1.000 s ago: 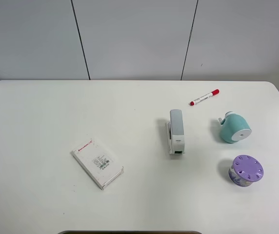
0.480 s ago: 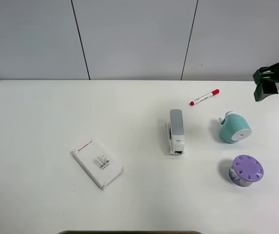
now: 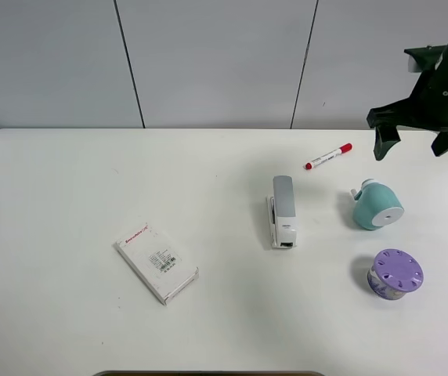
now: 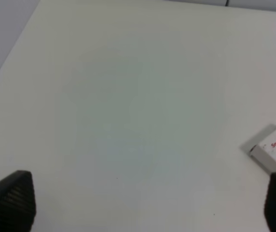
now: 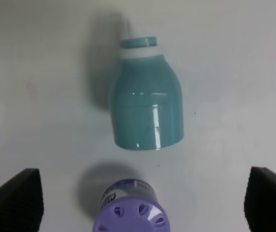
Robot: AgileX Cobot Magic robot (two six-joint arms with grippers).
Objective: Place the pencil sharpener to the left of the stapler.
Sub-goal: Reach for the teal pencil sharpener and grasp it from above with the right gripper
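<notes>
Left of stapler, illegible red-printed box

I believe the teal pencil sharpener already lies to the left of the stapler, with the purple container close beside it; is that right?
Not quite: the exterior high view shows the pencil sharpener lying to the right of the stapler, not the left. The purple container is indeed close beside it.

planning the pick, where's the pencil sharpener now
In the exterior high view the pencil sharpener sits on the right side, right of the stapler, between the red marker behind it and the purple container in front.
</notes>
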